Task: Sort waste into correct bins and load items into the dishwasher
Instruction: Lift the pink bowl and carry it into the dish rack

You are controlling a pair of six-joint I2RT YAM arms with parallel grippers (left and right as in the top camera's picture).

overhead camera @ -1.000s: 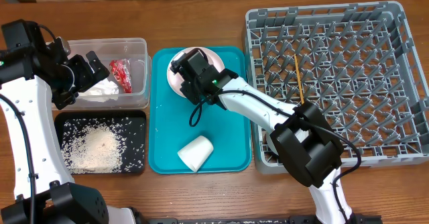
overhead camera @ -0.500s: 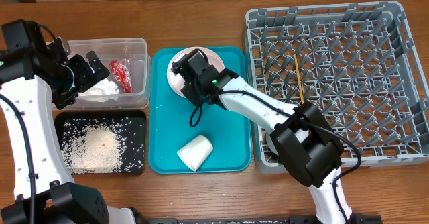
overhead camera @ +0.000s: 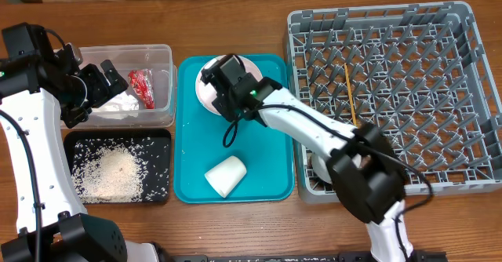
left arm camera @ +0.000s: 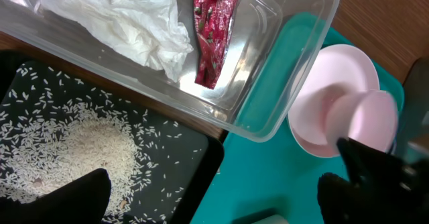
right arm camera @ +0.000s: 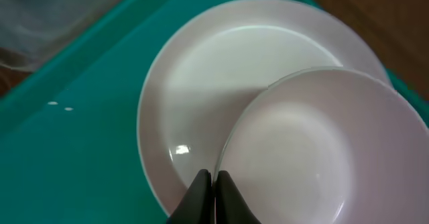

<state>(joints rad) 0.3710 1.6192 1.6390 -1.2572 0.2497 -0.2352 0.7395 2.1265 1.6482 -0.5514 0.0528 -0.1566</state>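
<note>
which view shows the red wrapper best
Left wrist: the wrapper lies large and sharp in the tub, beside the napkin. Overhead shows it only as a small red scrap in the tub. Right wrist shows none of it.

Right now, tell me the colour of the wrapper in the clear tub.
The wrapper is shiny red; the left wrist view shows it best.
</note>
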